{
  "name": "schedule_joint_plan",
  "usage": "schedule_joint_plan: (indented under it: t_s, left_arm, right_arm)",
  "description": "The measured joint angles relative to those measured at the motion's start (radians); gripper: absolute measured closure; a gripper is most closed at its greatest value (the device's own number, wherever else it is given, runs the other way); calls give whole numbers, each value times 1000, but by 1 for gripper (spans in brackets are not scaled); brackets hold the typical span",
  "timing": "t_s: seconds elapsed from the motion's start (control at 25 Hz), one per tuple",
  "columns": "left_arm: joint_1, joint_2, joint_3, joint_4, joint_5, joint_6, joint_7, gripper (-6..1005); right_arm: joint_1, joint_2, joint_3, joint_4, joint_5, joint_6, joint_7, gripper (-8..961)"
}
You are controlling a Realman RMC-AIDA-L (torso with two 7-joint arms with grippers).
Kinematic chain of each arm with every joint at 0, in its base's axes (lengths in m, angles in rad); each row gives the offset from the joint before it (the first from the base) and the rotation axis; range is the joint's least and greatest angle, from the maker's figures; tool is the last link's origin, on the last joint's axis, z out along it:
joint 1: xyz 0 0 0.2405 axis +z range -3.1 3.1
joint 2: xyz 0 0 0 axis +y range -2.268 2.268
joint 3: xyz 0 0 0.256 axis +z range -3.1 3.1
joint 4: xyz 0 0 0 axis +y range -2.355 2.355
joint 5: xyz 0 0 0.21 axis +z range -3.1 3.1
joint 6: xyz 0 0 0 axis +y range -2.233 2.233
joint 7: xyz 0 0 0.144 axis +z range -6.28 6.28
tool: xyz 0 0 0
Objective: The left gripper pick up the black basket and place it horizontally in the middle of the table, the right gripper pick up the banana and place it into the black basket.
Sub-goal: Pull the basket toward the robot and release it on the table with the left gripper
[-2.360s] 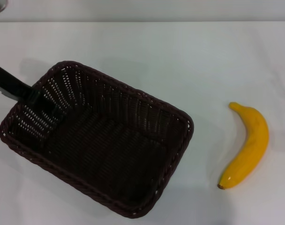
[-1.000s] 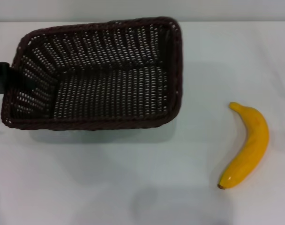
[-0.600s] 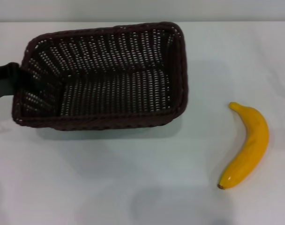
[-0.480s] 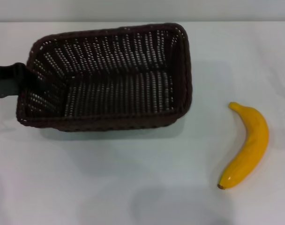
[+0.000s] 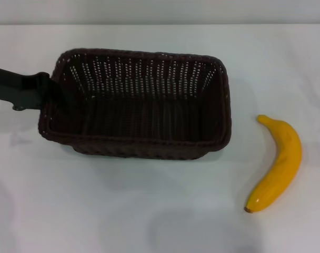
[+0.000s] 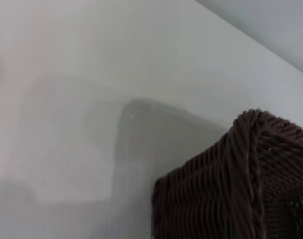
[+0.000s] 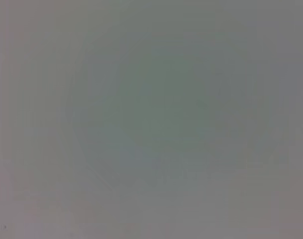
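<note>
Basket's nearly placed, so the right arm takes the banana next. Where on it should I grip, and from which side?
Grip the banana at its thick middle, coming straight down from above. It lies flat on the table, clear of the black basket, its stem end farther from the robot and its dark tip nearer. Probably set the fingers across its width, since the ends taper and might slip. The left gripper is at the basket's left rim.

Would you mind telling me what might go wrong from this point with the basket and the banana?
1. The left gripper holds the black basket only at one short end's rim, so the far end may sag or swing as it is set on the table.
2. The basket's right end sits fairly near the banana; shifting further right might nudge it.
3. The right gripper is out of view, so its approach to the banana cannot be checked.
</note>
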Motion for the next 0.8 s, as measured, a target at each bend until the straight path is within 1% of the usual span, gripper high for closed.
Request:
schedule_joint_plan:
  t_s: [0.04,0.24,0.48,0.6,0.64,0.72,0.8]
  left_arm:
    - [-1,-1,3,0,3,0,0,845]
    - [-4,-2,23,-1,4,0,-8,639]
    - [5,0,22,7,1,-7,-2,426]
    - [22,3,18,12,-1,-25,41,422]
    - [37,3,14,19,-13,-32,73,420]
    - [86,1,9,40,-64,-34,139,414]
    - [144,-1,8,58,-163,-23,206,404]
  right_arm:
    - [1,0,1,0,0,-1,-1,83]
    - [7,0,2,0,0,-2,-4,83]
    - [10,-2,4,0,0,-2,-7,83]
    - [11,-3,5,1,0,-2,-7,83]
    - [13,-3,5,1,0,-2,-7,83]
    - [15,-3,5,1,0,-4,-4,83]
    - [17,-3,5,1,1,-6,2,83]
